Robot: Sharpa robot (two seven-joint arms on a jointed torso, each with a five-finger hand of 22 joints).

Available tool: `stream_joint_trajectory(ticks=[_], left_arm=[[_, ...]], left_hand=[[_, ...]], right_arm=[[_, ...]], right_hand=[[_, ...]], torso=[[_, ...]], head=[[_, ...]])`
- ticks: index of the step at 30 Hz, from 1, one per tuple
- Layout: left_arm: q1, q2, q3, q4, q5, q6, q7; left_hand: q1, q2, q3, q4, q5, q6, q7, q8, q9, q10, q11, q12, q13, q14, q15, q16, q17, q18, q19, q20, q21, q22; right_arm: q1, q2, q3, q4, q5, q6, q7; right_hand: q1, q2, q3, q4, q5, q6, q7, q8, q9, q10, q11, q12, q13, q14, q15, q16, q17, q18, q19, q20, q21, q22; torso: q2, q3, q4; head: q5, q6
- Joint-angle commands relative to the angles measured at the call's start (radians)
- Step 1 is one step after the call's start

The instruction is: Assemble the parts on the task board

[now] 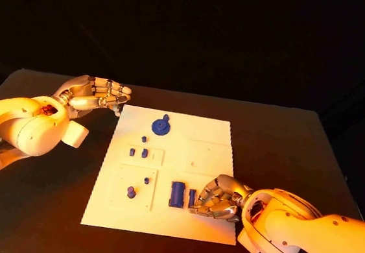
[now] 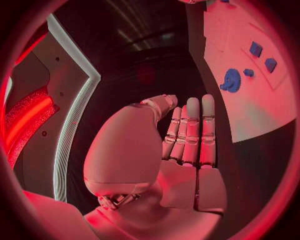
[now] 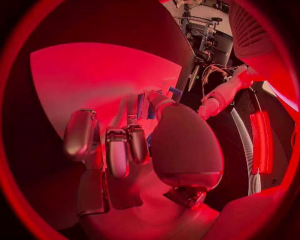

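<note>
Nearest the robot, the right hand [image 1: 218,198] hovers over the near right part of the white board [image 1: 194,224], its fingers curled down toward a slim blue bar [image 1: 191,198] that lies just beside a larger blue block [image 1: 176,194]. In the right wrist view the fingertips [image 3: 139,145] bend toward blue pieces [image 3: 145,105] at the board's surface, but I cannot tell whether the fingers hold anything, so the grip stays uncertain. My guess is that this bar is the piece being worked on at present.

Just left of the block, a small blue peg [image 1: 132,192] sits in a square recess, with a tiny blue dot near it. Further up the board, two short blue pegs [image 1: 138,153] stand side by side in another recess, and a single small stud [image 1: 144,138] lies beyond them. At the far end a round blue gear [image 1: 162,126] sits on the board. A square recess on the right middle of the board looks unfilled.

Farthest away, the left hand [image 1: 96,95] hovers off the board's far left corner, above the dark table [image 1: 285,137]; the left wrist view shows its fingers [image 2: 192,130] straight, close together and holding nothing.

Judging by this, several pieces seem seated while the near bar and block, and probably the empty recess, are left to finish.
</note>
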Motion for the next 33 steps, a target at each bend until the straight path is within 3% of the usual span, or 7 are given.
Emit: stream_joint_trajectory(ticks=[1,5,11,28,31,33], left_arm=[[0.0,0.0,0.0,0.001,0.005,0.014,0.005],[0.0,0.0,0.0,0.001,0.005,0.014,0.005],[0.0,-0.001,0.0,0.001,0.005,0.014,0.005],[0.0,-0.002,0.0,0.001,0.005,0.016,0.001],[0.0,-0.002,0.0,0.001,0.005,0.017,0.001],[0.0,-0.002,0.0,0.001,0.005,0.017,0.001]], left_hand=[[-0.007,0.003,0.005,0.004,0.006,-0.005,0.027,-0.004,-0.002,-0.007,-0.002,0.006,-0.002,-0.003,0.005,0.002,-0.002,0.015,0.005,0.005,-0.004,-0.001],[-0.007,0.003,0.005,0.004,0.006,-0.005,0.027,-0.004,-0.002,-0.007,-0.002,0.006,-0.002,-0.003,0.005,0.002,-0.002,0.015,0.005,0.005,-0.004,-0.001],[-0.007,0.003,0.005,0.004,0.006,-0.005,0.027,-0.004,-0.002,-0.007,-0.002,0.006,-0.002,-0.003,0.005,0.002,-0.002,0.015,0.005,0.005,-0.004,-0.001],[-0.007,0.004,0.006,0.004,0.006,-0.006,0.027,-0.004,-0.002,-0.007,-0.001,0.006,-0.003,-0.003,0.005,0.002,-0.002,0.015,0.005,0.005,-0.005,-0.002],[-0.007,0.004,0.006,0.004,0.006,-0.006,0.027,-0.004,-0.002,-0.007,-0.001,0.006,-0.003,-0.003,0.005,0.002,-0.002,0.015,0.005,0.005,-0.005,-0.002],[-0.007,0.004,0.006,0.004,0.006,-0.006,0.027,-0.004,-0.002,-0.007,-0.001,0.006,-0.003,-0.003,0.005,0.002,-0.002,0.015,0.005,0.005,-0.005,-0.002]], right_arm=[[-0.001,0.001,0.0,0.001,-0.014,0.075,0.006],[-0.001,0.004,0.0,-0.003,-0.013,0.069,-0.001],[-0.001,0.012,0.0,-0.006,-0.005,0.05,-0.015],[-0.001,0.014,0.0,-0.02,-0.008,0.028,-0.031],[-0.001,0.015,0.0,-0.023,-0.022,0.028,-0.034],[-0.001,0.016,0.0,-0.025,-0.029,0.026,-0.034]], right_hand=[[0.01,0.002,-0.009,0.003,-0.012,0.01,0.0,-0.005,-0.001,0.027,0.002,0.001,0.157,0.1,0.0,-0.004,0.243,-0.005,0.024,0.001,0.0,0.167],[0.011,0.007,-0.013,0.007,-0.014,0.012,0.0,-0.005,-0.002,0.027,0.002,0.002,0.158,0.1,0.0,-0.003,0.244,-0.006,0.024,0.002,0.002,0.168],[-0.01,0.039,-0.032,0.028,0.018,0.016,-0.001,-0.007,-0.005,0.029,0.002,0.004,0.159,0.1,0.0,-0.003,0.245,-0.006,0.026,0.002,0.004,0.168],[-0.045,0.08,-0.044,0.025,0.059,0.019,-0.004,-0.006,-0.007,0.032,-0.001,0.007,0.163,0.101,-0.002,-0.002,0.246,-0.006,0.027,0.001,0.007,0.169],[0.015,0.087,-0.019,0.004,0.054,0.017,-0.009,-0.005,-0.006,0.032,-0.006,0.008,0.163,0.101,-0.006,-0.002,0.247,-0.006,0.027,-0.002,0.009,0.169],[0.057,0.094,0.007,-0.008,-0.011,0.016,-0.011,-0.005,-0.007,0.032,-0.007,0.008,0.164,0.101,-0.007,-0.002,0.247,-0.006,0.027,-0.004,0.009,0.169]], torso=[[0.0,0.0004,-0.001],[0.0,0.0004,0.0002],[0.001,0.0005,-0.0001],[0.0,0.0,-0.0004],[0.0,0.0002,-0.0008],[0.0,0.0003,-0.001]], head=[[0.001,-0.001],[0.001,-0.001],[0.002,-0.002],[0.002,-0.003],[0.001,-0.003],[0.001,-0.003]])
